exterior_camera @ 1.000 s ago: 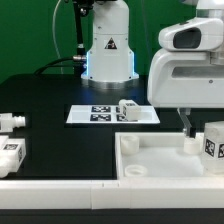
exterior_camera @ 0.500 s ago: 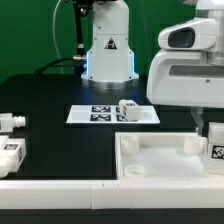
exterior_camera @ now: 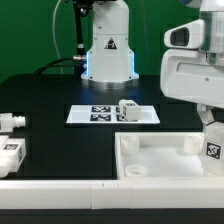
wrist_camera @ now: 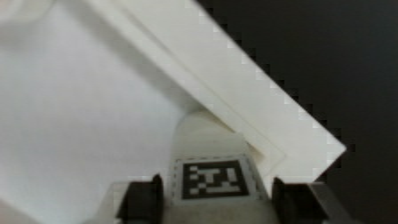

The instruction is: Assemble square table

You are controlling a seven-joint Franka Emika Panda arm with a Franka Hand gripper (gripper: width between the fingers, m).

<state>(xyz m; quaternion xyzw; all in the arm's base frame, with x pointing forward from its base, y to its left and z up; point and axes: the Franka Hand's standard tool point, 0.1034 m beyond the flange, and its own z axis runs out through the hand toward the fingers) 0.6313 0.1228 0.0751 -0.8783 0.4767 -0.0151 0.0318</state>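
- Exterior view: the square table top [exterior_camera: 160, 163], a white tray with a raised rim, lies on the black table [exterior_camera: 50, 100] toward the exterior view's right, near the front.
- The end effector [exterior_camera: 209, 128] hangs over the top's right end and is clamped on the held leg [exterior_camera: 212, 149]. This leg is upright with its black-and-white tag facing the camera. Whether its lower end touches the tray cannot be told here.
- A second leg [exterior_camera: 128, 110] lies on the marker board [exterior_camera: 100, 114], behind the top.
- Two more legs lie at the exterior view's left, one further back [exterior_camera: 9, 121] and one nearer [exterior_camera: 10, 156], well apart from the top.
- A long white bar [exterior_camera: 60, 191] runs along the front edge, just before the top.
- Wrist view: the two fingers [wrist_camera: 139, 202] press against either side of the held leg [wrist_camera: 215, 160], whose tag is plainly shown.
- The leg points into an inside corner of the square table top [wrist_camera: 80, 110], close beside the rim.
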